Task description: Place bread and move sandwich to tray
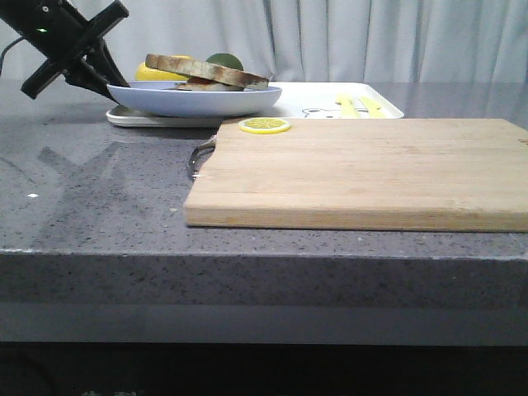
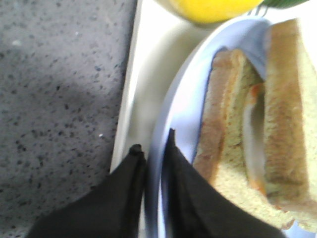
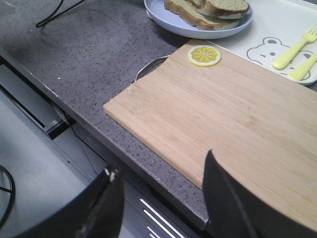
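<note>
Left gripper (image 2: pixel 152 148) at the tabletop's far-left corner, fingers pinched nearly together, right gripper (image 3: pixel 161 196) over the near edge, fingers spread wide

Behind your counter (image 1: pixel 91 198) hangs a pale grey-white curtain (image 1: pixel 371 41) in soft vertical folds, filling the whole back of the front view. The counter is dark grey speckled stone with a thick front edge. Even light falls on it, with soft shadows at its left side.
</note>
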`<action>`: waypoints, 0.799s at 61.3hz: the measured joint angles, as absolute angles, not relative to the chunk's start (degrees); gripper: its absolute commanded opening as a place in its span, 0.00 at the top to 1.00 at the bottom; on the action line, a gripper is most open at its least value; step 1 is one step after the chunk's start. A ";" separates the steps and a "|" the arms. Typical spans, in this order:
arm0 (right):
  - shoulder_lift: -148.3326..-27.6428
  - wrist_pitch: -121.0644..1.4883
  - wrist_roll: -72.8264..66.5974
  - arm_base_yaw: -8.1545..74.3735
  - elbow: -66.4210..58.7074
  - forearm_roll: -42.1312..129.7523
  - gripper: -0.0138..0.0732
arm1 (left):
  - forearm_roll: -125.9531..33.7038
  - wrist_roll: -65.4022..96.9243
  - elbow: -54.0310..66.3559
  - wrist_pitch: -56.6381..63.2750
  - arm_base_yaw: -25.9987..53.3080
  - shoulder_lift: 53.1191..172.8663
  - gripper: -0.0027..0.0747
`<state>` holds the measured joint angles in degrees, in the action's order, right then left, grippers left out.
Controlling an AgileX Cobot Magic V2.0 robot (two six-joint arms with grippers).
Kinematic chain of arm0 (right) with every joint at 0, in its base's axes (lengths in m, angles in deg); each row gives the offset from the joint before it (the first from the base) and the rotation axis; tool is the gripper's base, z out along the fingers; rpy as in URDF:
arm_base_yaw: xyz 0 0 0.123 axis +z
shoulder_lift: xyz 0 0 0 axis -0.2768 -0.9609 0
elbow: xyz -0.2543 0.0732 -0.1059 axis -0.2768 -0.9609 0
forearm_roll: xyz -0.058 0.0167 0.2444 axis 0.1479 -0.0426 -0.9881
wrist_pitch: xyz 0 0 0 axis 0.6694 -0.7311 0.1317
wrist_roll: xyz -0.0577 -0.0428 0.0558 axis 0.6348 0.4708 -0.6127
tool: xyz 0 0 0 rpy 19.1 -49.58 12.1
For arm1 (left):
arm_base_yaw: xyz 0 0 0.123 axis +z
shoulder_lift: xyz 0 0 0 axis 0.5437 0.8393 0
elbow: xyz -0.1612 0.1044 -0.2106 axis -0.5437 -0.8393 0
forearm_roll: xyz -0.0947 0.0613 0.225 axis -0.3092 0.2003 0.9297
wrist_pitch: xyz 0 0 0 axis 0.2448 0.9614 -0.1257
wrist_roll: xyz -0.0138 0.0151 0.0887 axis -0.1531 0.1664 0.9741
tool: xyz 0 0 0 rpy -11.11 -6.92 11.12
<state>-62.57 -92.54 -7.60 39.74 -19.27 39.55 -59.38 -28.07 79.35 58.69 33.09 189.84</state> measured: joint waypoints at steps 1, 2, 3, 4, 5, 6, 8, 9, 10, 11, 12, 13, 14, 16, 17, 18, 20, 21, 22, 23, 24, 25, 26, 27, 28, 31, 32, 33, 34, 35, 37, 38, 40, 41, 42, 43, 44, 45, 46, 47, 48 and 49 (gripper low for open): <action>-62.57 -92.54 -7.60 39.74 -19.27 39.55 0.39 | -59.50 -28.07 79.35 58.64 33.09 189.84 0.62; -62.57 -92.54 -7.60 39.74 -19.27 39.55 0.39 | -59.48 -28.07 79.57 58.64 33.09 189.84 0.61; -62.57 -92.54 -7.60 39.74 -19.27 39.55 0.39 | -59.63 -28.07 79.69 58.64 33.09 189.84 0.61; -62.57 -92.54 -7.60 39.74 -19.27 39.55 0.39 | -59.62 -28.07 79.85 58.64 33.09 189.84 0.61; -62.57 -92.54 -7.60 39.74 -19.27 39.55 0.39 | -59.62 -28.07 80.23 58.64 33.09 189.84 0.61; -62.57 -92.54 -7.60 39.74 -19.27 39.55 0.39 | -59.62 -28.07 80.44 58.79 33.09 189.84 0.61; -62.57 -92.54 -7.60 39.74 -19.27 39.55 0.39 | -59.62 -28.07 80.92 58.90 33.09 189.84 0.61; -62.57 -92.54 -7.60 39.74 -19.27 39.55 0.39 | -59.62 -28.07 81.16 59.06 33.09 189.84 0.61; -62.57 -92.54 -7.60 39.74 -19.27 39.55 0.39 | -59.62 -28.07 81.51 59.19 33.09 189.84 0.61; -62.57 -92.54 -7.60 39.74 -19.27 39.55 0.39 | -59.62 -28.07 81.75 59.32 33.09 189.72 0.61; -62.57 -92.54 -7.60 39.74 -19.27 39.55 0.39 | -59.62 -27.74 82.04 59.45 33.09 189.58 0.61; -62.57 -92.54 -7.60 39.74 -19.27 39.55 0.39 | -59.62 -27.59 82.18 59.45 33.09 189.45 0.61; -62.57 -92.54 -7.60 39.74 -19.27 39.55 0.39 | -59.62 -27.57 82.31 59.46 33.09 189.16 0.61; -62.57 -92.54 -7.60 39.74 -19.27 39.55 0.39 | -59.62 -27.29 82.30 59.57 33.09 188.66 0.61; -62.57 -92.54 -7.60 39.74 -19.27 39.55 0.39 | -59.62 -27.21 82.43 59.67 33.09 188.39 0.61; -62.57 -92.54 -7.60 39.74 -19.27 39.55 0.39 | -59.62 -27.04 82.42 59.67 33.09 188.08 0.61; -62.57 -92.54 -7.60 39.74 -19.27 39.55 0.39 | -59.46 -26.66 82.44 59.77 33.09 187.15 0.61; -62.57 -92.54 -7.60 39.74 -19.27 39.55 0.39 | -59.34 -26.42 82.55 59.77 33.09 186.71 0.61; -62.57 -92.54 -7.60 39.74 -19.27 39.55 0.39 | -59.32 -26.27 82.55 59.79 33.09 186.26 0.61; -62.57 -92.54 -7.60 39.74 -19.27 39.55 0.39 | -59.14 -26.10 82.55 59.79 33.09 185.52 0.61; -62.57 -92.54 -7.60 39.74 -19.27 39.55 0.39 | -58.99 -26.08 82.55 59.79 33.09 185.02 0.61; -62.57 -92.54 -7.60 39.74 -19.27 39.55 0.39 | -58.64 -25.81 82.55 59.90 33.09 184.19 0.61; -62.57 -92.54 -7.60 39.74 -19.27 39.55 0.39 | -58.33 -25.68 82.55 59.90 33.09 183.61 0.61; -62.57 -92.54 -7.60 39.74 -19.27 39.55 0.39 | -57.87 -25.54 82.67 60.02 33.09 182.71 0.61; -62.57 -92.54 -7.60 39.74 -19.27 39.55 0.39 | -57.55 -25.53 82.67 60.15 33.09 182.08 0.61; -62.57 -92.54 -7.60 39.74 -19.27 39.55 0.39 | -56.13 -25.17 82.75 60.43 32.93 179.76 0.61; -62.57 -92.54 -7.60 39.74 -19.27 39.55 0.39 | -55.68 -24.91 82.75 60.43 32.90 179.08 0.61; -62.57 -92.54 -7.60 39.74 -19.27 39.55 0.39 | -55.14 -24.70 82.75 60.53 32.90 178.39 0.61; -62.57 -92.54 -7.60 39.74 -19.27 39.55 0.39 | -54.52 -24.53 82.75 60.53 32.77 177.69 0.61; -62.57 -92.54 -7.60 39.74 -19.27 39.55 0.39 | -53.48 -24.35 82.81 60.67 32.64 176.65 0.61; -62.57 -92.54 -7.60 39.74 -19.27 39.55 0.39 | -51.99 -24.04 82.90 60.82 32.33 174.91 0.61; -62.57 -92.54 -7.60 39.74 -19.27 39.55 0.39 | -51.26 -24.04 82.90 60.95 32.19 174.22 0.61; -62.57 -92.54 -7.60 39.74 -19.27 39.55 0.39 | -49.47 -24.04 82.90 61.18 31.92 172.47 0.61; -62.57 -92.54 -7.60 39.74 -19.27 39.55 0.39 | -48.78 -24.04 82.90 61.19 31.74 171.76 0.61; -62.57 -92.54 -7.60 39.74 -19.27 39.55 0.39 | -47.77 -24.04 82.78 61.32 31.45 170.70 0.61; -62.57 -92.54 -7.60 39.74 -19.27 39.55 0.39 | -47.11 -24.04 82.63 61.45 31.26 169.98 0.61; -62.57 -92.54 -7.60 39.74 -19.27 39.55 0.39 | -46.16 -24.04 82.45 61.56 31.05 169.25 0.61; -62.57 -92.54 -7.60 39.74 -19.27 39.55 0.39 | -45.54 -24.04 82.07 61.68 30.72 168.16 0.61; -62.57 -92.54 -7.60 39.74 -19.27 39.55 0.39 | -44.69 -24.04 81.76 61.67 30.48 167.40 0.61; -62.57 -92.54 -7.60 39.74 -19.27 39.55 0.39 | -44.16 -23.72 81.40 61.67 30.21 166.64 0.61; -62.57 -92.54 -7.60 39.74 -19.27 39.55 0.39 | -43.49 -23.72 80.75 61.67 29.78 165.49 0.61; -62.57 -92.54 -7.60 39.74 -19.27 39.55 0.39 | -43.11 -23.57 80.26 61.67 29.49 164.74 0.61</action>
